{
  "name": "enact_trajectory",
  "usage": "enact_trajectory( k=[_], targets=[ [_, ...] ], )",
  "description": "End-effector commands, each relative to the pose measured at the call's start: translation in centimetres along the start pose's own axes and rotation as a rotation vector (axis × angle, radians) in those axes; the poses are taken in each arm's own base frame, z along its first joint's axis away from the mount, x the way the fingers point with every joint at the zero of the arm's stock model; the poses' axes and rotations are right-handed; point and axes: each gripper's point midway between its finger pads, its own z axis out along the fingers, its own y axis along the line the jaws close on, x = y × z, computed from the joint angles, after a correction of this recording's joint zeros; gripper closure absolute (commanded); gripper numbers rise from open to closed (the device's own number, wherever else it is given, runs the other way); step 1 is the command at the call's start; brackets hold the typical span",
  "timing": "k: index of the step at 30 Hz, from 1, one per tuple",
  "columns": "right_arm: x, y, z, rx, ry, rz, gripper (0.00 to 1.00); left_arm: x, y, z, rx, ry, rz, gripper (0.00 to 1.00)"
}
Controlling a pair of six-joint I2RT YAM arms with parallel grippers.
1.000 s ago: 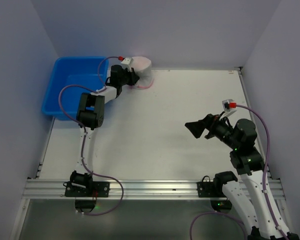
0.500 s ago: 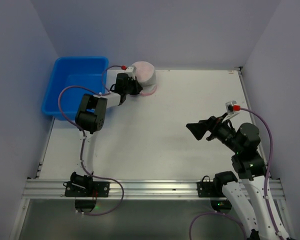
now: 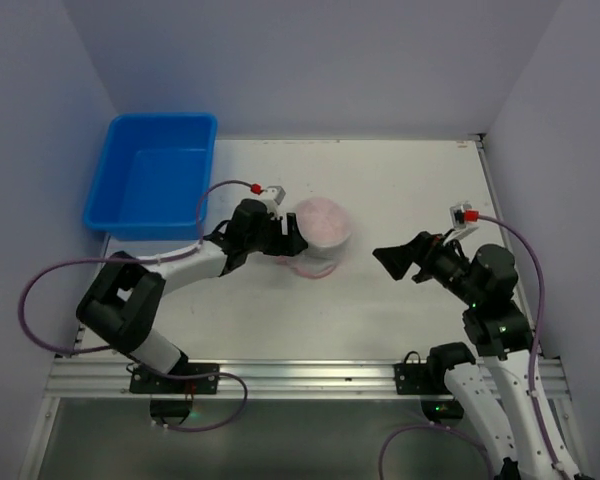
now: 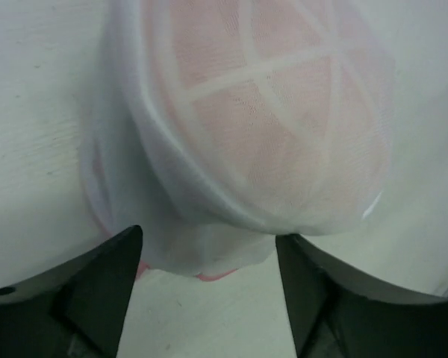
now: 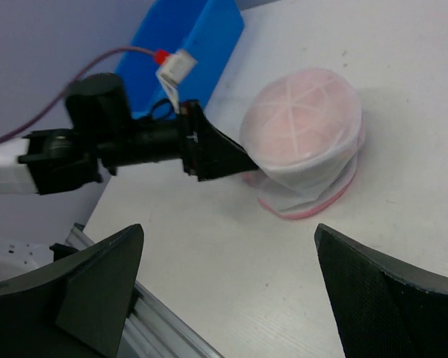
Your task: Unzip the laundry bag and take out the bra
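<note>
Left gripper (image 4: 207, 239): spread apart, tips at the side of the laundry bag (image 3: 320, 225). Right gripper (image 5: 228, 231): gapes wide, holds nothing, well apart from the bag. Bag mid-table (image 3: 410, 180), zipped shut; blue bin (image 3: 155, 175) at far left.

The overhead camera sits high behind me and looks down and forward over the whole bench (image 3: 410, 180), with my left hand (image 3: 292, 243) and right hand (image 3: 385, 265) both in frame. My left wrist camera looks out along its fingers, whose tips edge the bottom of its view. It sits very close to the laundry bag (image 4: 269, 127), which fills most of its picture. My right wrist camera looks from farther off, leftward across the bench. All three views share the bag. The overhead and right wrist views also share the blue bin (image 5: 209, 45) and my left hand.
</note>
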Motion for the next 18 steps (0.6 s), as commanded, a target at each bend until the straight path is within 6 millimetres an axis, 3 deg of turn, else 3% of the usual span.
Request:
enact_trajectory(
  k=[1,4,6,7,9,10,11,12,13,14,15,18],
  targets=[
    [1.0,-1.3,1.2,0.062,0.09,0.055,0.01,-4.3,-0.3,-4.7,-0.064,-0.15,-0.024,0.2],
    [2.1,-1.9,2.8,0.085,0.169,0.065,0.01,-4.9,0.0,-7.3,-0.116,-0.172,-0.027,0.13],
    [2.5,-1.5,4.3,0.088,0.179,-0.012,0.01,-4.3,0.5,-8.6,-0.143,-0.168,-0.052,0.13],
    [2.8,0.1,4.9,0.055,0.201,-0.056,0.01,-4.1,1.0,-9.0,-0.157,-0.175,-0.07,0.12],
    [3.7,-1.1,6.9,0.145,0.257,-0.12,0.01,-3.2,2.1,-9.7,-0.175,-0.182,-0.126,0.12],
    [3.2,-0.4,7.8,0.153,0.257,-0.156,0.01,-2.8,2.9,-9.9,-0.19,-0.182,-0.154,0.12],
    [4.2,0.4,8.5,0.147,0.291,-0.205,0.01,-2.8,3.9,-10.2,-0.197,-0.185,-0.192,0.12],
    [5.0,-1.6,10.1,0.249,0.324,-0.282,0.01,-2.6,4.2,-10.5,-0.189,-0.191,-0.231,0.12],
    [4.2,-1.1,11.1,0.274,0.307,-0.322,0.01,-1.5,5.1,-10.5,-0.192,-0.176,-0.258,0.12],
    [4.9,-0.7,11.8,0.293,0.316,-0.373,0.01,-1.3,5.7,-10.7,-0.183,-0.173,-0.289,0.12],
    [4.1,-1.6,12.6,0.366,0.283,-0.451,0.01,-1.2,6.0,-11.0,-0.178,-0.182,-0.306,0.12],
    [5.9,-0.8,15.7,0.388,0.312,-0.584,0.01,0.4,6.9,-11.4,-0.192,-0.171,-0.322,0.12]
  ],
)
